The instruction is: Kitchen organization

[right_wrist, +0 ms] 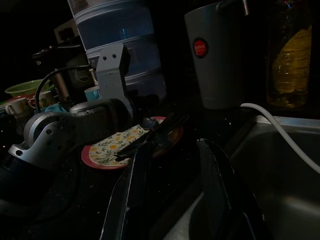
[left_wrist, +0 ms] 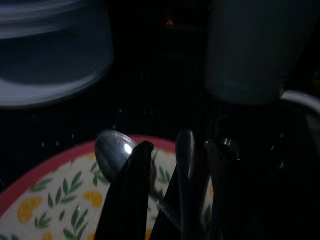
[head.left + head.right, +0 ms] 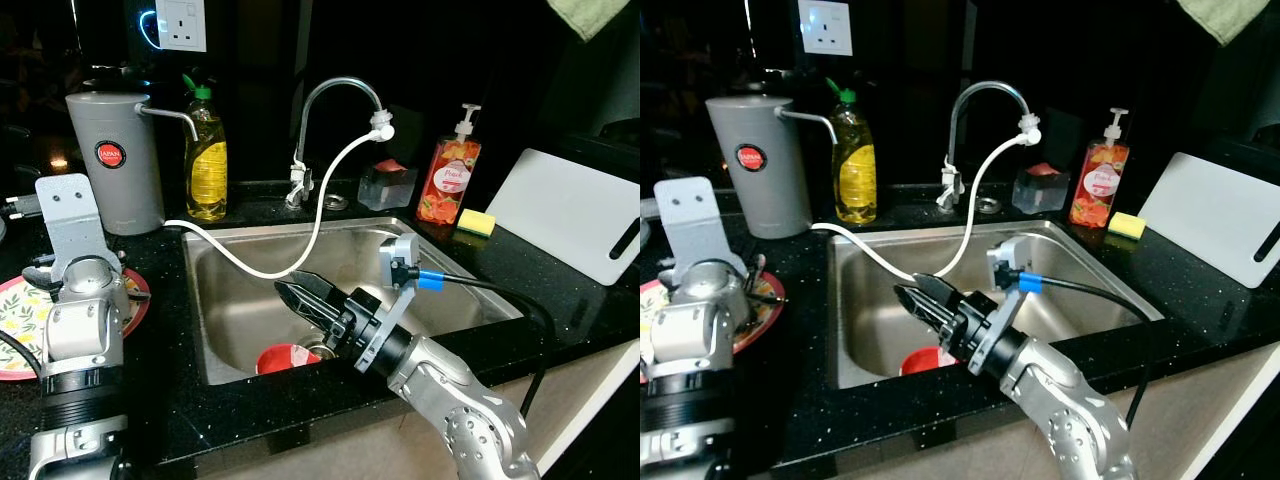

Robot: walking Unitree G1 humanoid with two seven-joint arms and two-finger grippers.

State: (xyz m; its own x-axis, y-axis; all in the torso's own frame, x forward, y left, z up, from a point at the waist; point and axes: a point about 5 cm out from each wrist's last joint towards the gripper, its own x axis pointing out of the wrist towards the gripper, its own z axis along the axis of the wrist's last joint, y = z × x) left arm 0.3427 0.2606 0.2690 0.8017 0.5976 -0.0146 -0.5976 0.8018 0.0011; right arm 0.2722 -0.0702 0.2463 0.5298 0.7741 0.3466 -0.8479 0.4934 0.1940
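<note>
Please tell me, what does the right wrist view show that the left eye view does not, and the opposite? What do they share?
The right wrist view adds stacked clear containers, a green bowl and a cup on the counter beyond the left arm.

The left eye view adds the tap, soap dispenser, yellow sponge, white cutting board, a red bowl in the sink, and the right gripper, open, above the sink.

Both share the floral plate with the left gripper over it, the grey jug, the yellow bottle and the white hose.
</note>
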